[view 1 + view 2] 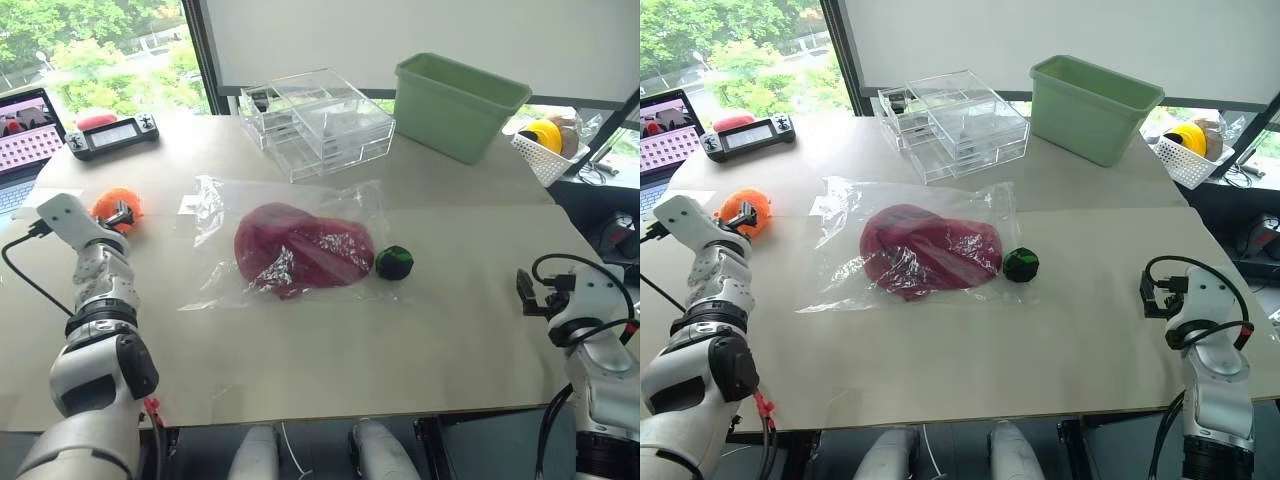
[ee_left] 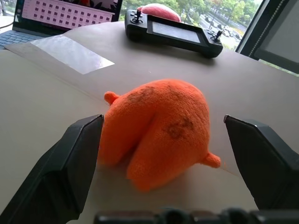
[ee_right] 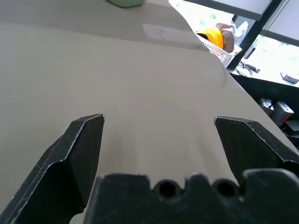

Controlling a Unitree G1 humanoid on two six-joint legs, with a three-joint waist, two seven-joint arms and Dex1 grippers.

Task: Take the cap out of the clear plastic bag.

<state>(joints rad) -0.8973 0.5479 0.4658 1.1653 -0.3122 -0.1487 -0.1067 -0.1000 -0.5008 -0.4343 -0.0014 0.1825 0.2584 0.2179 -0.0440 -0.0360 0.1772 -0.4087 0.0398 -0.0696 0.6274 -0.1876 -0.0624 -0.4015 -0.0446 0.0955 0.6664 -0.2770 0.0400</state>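
The dark red cap (image 1: 298, 250) lies crumpled inside the clear plastic bag (image 1: 215, 205), which lies flat on the middle of the table. My left gripper (image 2: 162, 119) is far to the left of the bag, level and open, with a small orange plush toy (image 2: 159, 126) sitting on the table between its fingers (image 2: 74, 158). Near the table's right front edge my right gripper (image 3: 159, 120) is open over bare tabletop, well apart from the bag. In the head view the right gripper (image 1: 528, 292) is a small black shape at that edge.
A dark green ball (image 1: 394, 262) rests against the bag's right edge. Behind the bag stand a rigid clear drawer box (image 1: 320, 125) and a green bin (image 1: 455, 100). A black controller (image 1: 110, 135) and laptop (image 1: 25, 130) are at the back left, a white basket (image 1: 545, 160) at the right.
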